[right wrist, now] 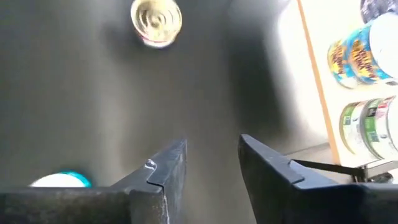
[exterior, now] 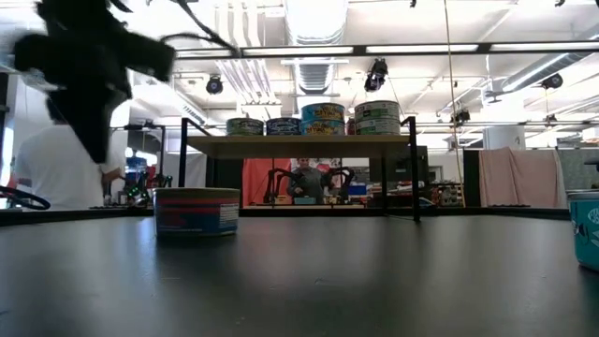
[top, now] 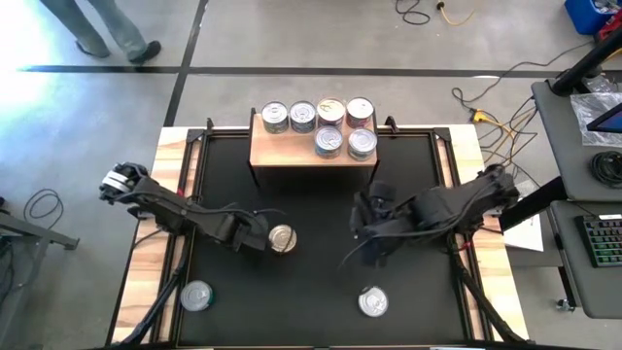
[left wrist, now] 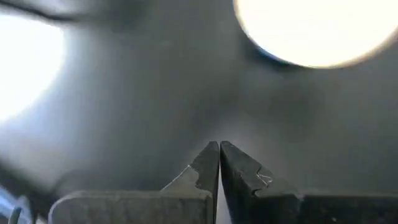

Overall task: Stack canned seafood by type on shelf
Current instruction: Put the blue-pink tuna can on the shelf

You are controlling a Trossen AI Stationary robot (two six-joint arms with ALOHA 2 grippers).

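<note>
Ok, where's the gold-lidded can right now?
In the high view the gold-lidded can sits on the black mat, left of centre, right beside the shut left gripper.

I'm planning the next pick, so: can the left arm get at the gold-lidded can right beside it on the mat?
Probably yes. The left end effector sits next to the gold-lidded can on the black mat, nothing between them. Its fingers are shut, though, so they would have to open first.

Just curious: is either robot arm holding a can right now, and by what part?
No. The left gripper is shut on nothing; the right gripper stands open and empty above the mat.
</note>
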